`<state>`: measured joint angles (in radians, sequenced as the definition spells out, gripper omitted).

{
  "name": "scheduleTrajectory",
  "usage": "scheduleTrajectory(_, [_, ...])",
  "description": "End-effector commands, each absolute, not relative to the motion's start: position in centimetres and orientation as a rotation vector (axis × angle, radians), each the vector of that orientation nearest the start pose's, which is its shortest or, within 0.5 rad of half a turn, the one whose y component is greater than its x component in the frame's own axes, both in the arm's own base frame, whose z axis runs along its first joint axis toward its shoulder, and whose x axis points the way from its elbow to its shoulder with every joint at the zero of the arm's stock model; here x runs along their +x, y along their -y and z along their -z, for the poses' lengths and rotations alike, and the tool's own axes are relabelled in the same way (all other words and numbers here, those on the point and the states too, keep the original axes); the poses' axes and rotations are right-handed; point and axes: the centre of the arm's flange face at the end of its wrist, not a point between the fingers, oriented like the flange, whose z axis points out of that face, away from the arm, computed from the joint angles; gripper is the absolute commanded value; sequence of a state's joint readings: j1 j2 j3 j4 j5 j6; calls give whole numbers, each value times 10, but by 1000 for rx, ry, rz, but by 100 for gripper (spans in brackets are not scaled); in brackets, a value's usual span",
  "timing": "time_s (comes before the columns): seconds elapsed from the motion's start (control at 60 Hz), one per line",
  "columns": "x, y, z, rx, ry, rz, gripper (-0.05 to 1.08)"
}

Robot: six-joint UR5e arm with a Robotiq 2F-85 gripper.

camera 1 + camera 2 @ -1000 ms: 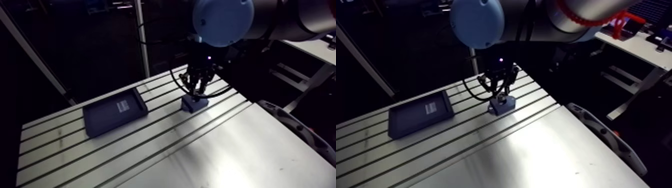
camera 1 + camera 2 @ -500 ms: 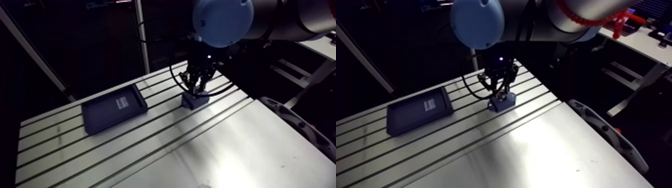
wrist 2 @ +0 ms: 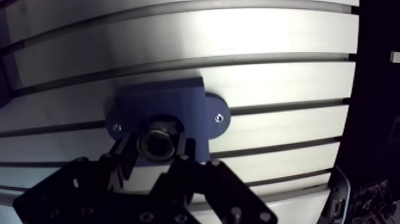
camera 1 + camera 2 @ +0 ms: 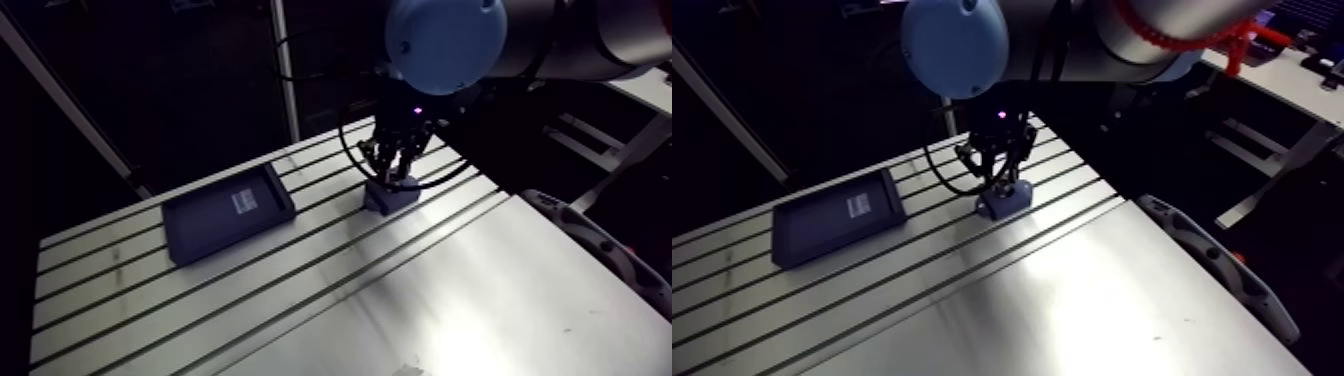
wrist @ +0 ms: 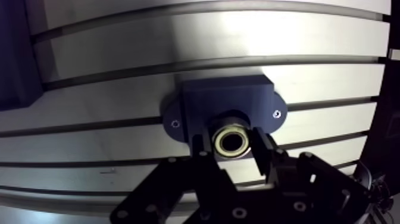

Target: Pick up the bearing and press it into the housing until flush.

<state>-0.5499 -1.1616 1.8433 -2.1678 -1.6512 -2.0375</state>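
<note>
In the wrist view a metal ring bearing point(image 5: 231, 131) sits pressed between the two black fingers of my gripper point(image 5: 231, 145), which is shut on it. The bearing is right over the bore of the dark blue housing point(image 5: 226, 95), a block with two screwed flanges lying across the table's slots. I cannot tell how deep the bearing sits in the bore. In the arm view the gripper point(image 4: 393, 176) stands upright directly on top of the housing point(image 4: 392, 199), near the table's far edge.
A dark flat tray point(image 4: 228, 212) with a white label lies on the slotted table point(image 4: 480, 290), left of the housing. A smooth plate area spreads toward the near right. A curved grey object point(image 4: 600, 245) lies off the table's right edge.
The arm view has shifted slightly, so the camera moved. The gripper stays over the housing with the bearing; it looks a touch closer to the block than before.
</note>
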Motion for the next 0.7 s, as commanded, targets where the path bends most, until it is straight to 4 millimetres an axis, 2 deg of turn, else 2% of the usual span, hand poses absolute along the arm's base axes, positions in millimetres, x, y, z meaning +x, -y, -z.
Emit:
scheduleTrajectory(0.017, [-547, -188, -197, 121, -3025, -44, 63])
scheduleTrajectory(0.7, [-547, -189, -192, 121, -3017, -39, 63])
